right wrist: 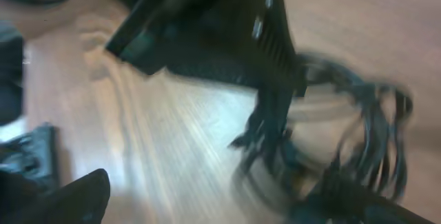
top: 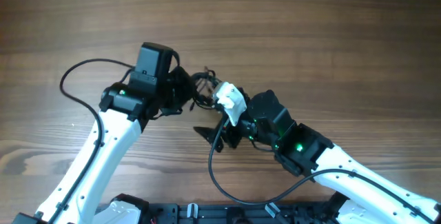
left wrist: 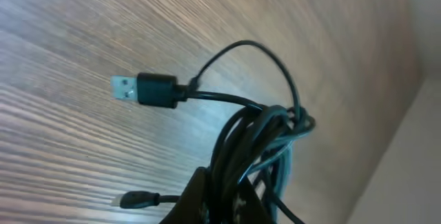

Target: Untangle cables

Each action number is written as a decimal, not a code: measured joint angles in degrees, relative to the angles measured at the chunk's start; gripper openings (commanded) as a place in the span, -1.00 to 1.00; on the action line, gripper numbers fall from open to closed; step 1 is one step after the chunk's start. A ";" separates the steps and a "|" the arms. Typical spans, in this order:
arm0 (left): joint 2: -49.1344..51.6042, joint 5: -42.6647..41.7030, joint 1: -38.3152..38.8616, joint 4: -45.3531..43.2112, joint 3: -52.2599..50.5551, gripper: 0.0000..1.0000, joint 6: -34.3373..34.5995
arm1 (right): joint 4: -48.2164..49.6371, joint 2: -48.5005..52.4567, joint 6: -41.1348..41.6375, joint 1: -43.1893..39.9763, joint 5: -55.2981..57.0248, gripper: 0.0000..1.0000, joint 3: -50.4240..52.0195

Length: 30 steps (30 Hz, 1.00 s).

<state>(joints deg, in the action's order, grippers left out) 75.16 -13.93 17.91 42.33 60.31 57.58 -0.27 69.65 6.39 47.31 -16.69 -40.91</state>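
Observation:
The cables (top: 202, 85) are a bundle of thin black cords held between the two arms at the table's middle. My left gripper (top: 185, 94) is shut on the bundle. In the left wrist view the cables (left wrist: 265, 131) loop up out of the left gripper (left wrist: 227, 200). A black plug with a silvery tip (left wrist: 146, 89) sticks out to the left, and a smaller plug (left wrist: 134, 200) lies below it. My right gripper (top: 210, 117) is open beside the bundle. In the blurred right wrist view the cables (right wrist: 368, 124) hang by the right finger of the gripper (right wrist: 207, 207), with nothing between the fingers.
The wooden table (top: 310, 31) extends on all sides. A thicker black arm cable (top: 76, 79) loops at the left and another (top: 217, 176) curves below the right wrist camera (top: 231, 100). A black rail (top: 227, 214) runs along the front edge.

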 measured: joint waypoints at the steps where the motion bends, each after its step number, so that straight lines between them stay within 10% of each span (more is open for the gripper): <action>1: 0.00 0.22 -1.49 -0.24 0.00 -0.92 3.02 | -1.70 -0.20 2.78 0.00 -1.46 0.99 0.00; 7: 0.00 0.46 -5.27 -0.76 0.00 -0.92 19.82 | -6.95 0.33 18.86 0.00 -0.61 1.00 0.04; 12: 0.00 -3.43 -5.22 -0.76 0.02 -0.92 31.76 | 7.23 8.96 20.92 0.00 2.64 0.68 0.33; 17: 0.00 -6.82 -4.68 0.17 0.02 -0.92 34.69 | 24.20 17.33 17.11 0.00 5.20 -0.91 0.48; 30: 0.00 -13.86 -15.87 -3.15 0.02 -0.92 18.86 | -2.58 15.12 17.38 -4.94 12.90 -0.91 0.13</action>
<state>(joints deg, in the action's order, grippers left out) 75.16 -27.79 2.04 39.18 60.34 76.44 -2.85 84.77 23.77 42.37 -3.79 -40.77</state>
